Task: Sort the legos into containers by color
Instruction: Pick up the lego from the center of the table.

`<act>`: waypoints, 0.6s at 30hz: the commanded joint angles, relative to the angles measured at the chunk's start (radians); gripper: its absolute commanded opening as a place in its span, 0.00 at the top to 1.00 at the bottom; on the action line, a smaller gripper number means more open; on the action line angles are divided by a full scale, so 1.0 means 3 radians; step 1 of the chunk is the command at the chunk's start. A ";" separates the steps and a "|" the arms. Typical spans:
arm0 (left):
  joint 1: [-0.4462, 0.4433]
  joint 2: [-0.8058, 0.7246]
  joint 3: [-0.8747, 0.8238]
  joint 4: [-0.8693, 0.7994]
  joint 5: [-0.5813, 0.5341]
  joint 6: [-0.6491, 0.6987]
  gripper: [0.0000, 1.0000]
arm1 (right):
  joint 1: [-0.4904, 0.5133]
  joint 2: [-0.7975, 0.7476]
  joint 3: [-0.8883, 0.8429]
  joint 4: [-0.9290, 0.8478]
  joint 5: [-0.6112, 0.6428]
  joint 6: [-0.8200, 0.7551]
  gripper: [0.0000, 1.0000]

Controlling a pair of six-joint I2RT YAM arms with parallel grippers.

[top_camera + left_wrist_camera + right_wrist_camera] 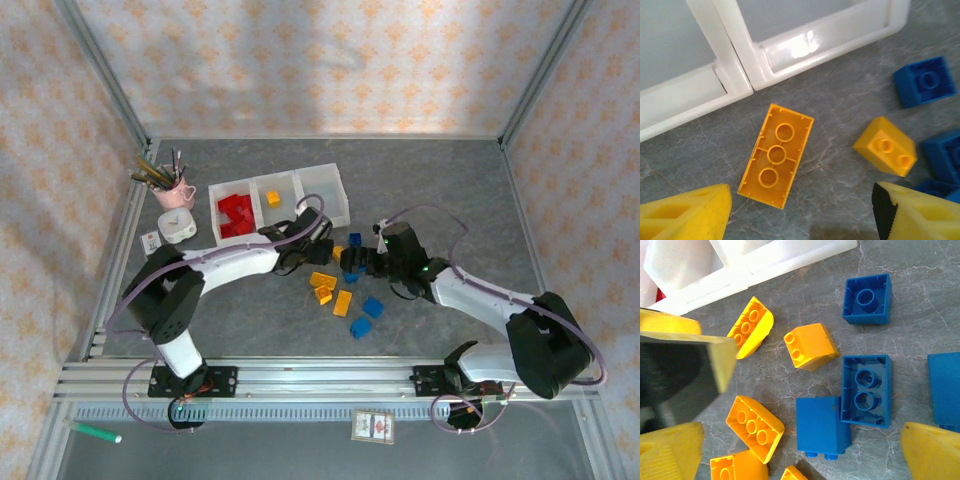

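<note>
Widest first: the grey table (pixel 440 190), with both arms bent inward over its middle. At the far side, left of centre, the bins (pixel 300 178) in a row: red bricks (pixel 235 212) in the left one, a single yellow piece (pixel 272 198) in the middle one, none seen in the right.

Just in front of the bins' near wall, the left gripper (pixel 318 232), fingers (pixel 690 212) spread wide and holding nothing. Just beside it to the right, the right gripper (pixel 358 262), likewise spread and bare. Scattered between and in front of the two, loose bricks (pixel 330 288) in yellow and blue, not yet sorted.

Then the piece that matters: a long yellow brick (pixel 775 156), hollow side up (tubes showing), lying just short of the bin wall (pixel 815 47). Sits ahead of the left gripper's fingertips and between them, closer to the left one. Long axis pointing away from the gripper, leaning a little rightward at its far end, so narrow width roughly across the closing line. Probably calls for a short forward reach, a slight wrist twist, then a descent. Nearer the left arm by far. Under the right gripper, blue bricks (pixel 865 390), likely that arm's share.
</note>
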 commanded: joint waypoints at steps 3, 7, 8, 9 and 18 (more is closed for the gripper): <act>0.0064 0.0259 0.0141 0.0069 -0.0228 0.0085 0.22 | -0.0022 -0.0093 0.0016 0.0051 0.0094 0.0010 0.00; 0.0158 0.0397 0.0138 0.0179 -0.0128 0.0062 0.24 | -0.0027 -0.0125 0.0018 0.0037 0.0116 0.0001 0.00; 0.0169 0.0427 0.0149 0.0186 -0.0113 0.0059 0.26 | -0.0027 -0.0130 0.0017 0.0037 0.0119 -0.0001 0.00; 0.0180 0.0456 0.0163 0.0194 -0.0099 0.0062 0.28 | -0.0027 -0.0130 0.0020 0.0032 0.0112 -0.0001 0.00; 0.0195 0.0580 0.0186 0.0248 -0.0035 0.0110 0.48 | -0.0027 -0.0115 0.0042 0.0045 0.0101 0.0001 0.00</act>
